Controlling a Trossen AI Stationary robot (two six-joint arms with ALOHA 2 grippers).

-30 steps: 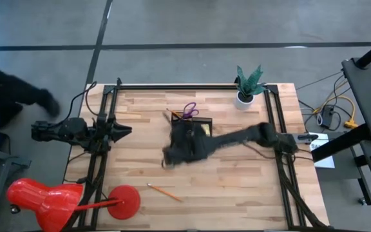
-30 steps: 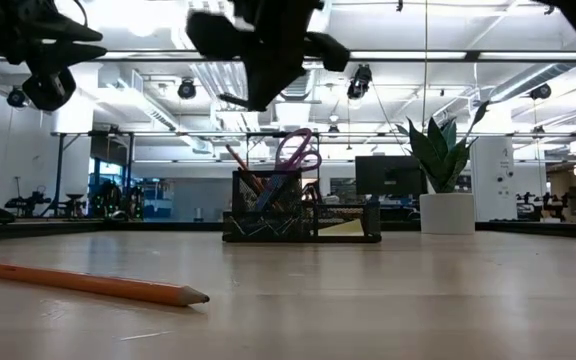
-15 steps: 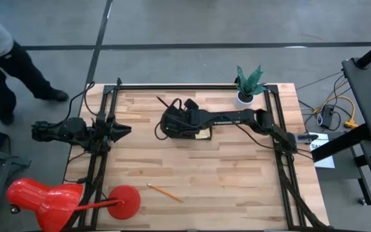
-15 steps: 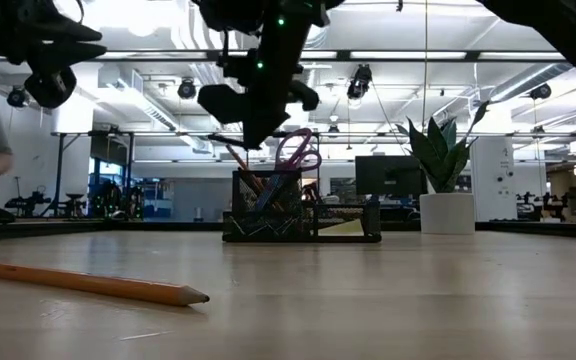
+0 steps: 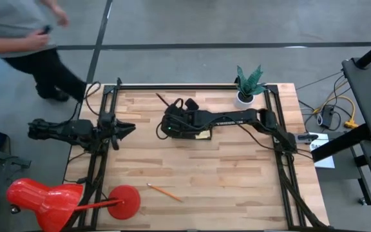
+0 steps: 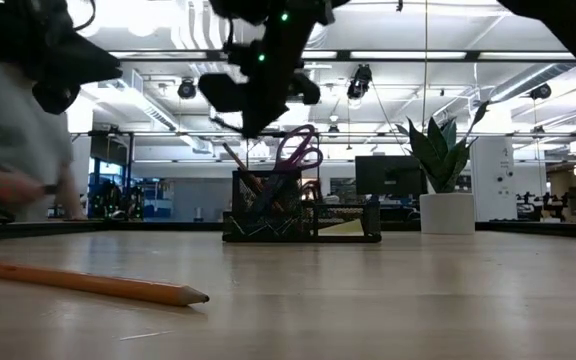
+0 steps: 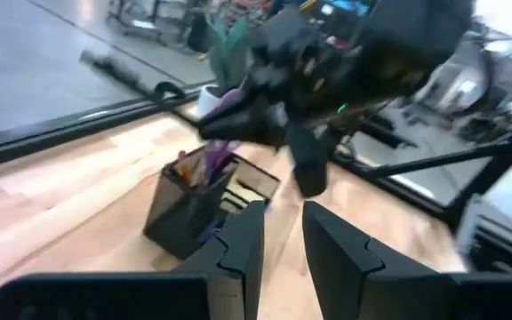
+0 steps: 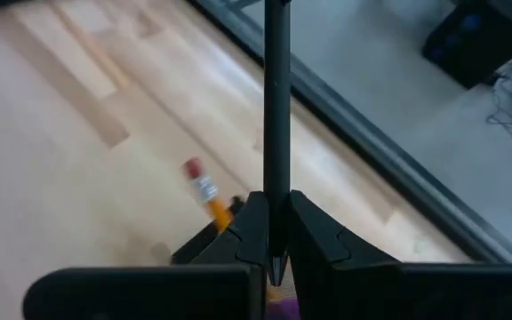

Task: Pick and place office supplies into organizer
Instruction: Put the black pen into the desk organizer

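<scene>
Right tool (image 5: 170, 122) clamps a dark pen (image 8: 276, 107) between its fingers (image 8: 254, 227), hovering over the black mesh organizer (image 6: 298, 212) near worktop centre, toward 12 o'clock. Purple scissors (image 6: 298, 150) and pencils stand in the organizer's tall cup; yellow sticky pad (image 5: 203, 134) sits in its low tray. Loose orange pencil (image 5: 163, 191) lies toward 6 o'clock. Left tool (image 5: 126, 127), fingers slightly parted and empty, moves at the worktop's 9 o'clock edge (image 5: 237, 174).
</scene>
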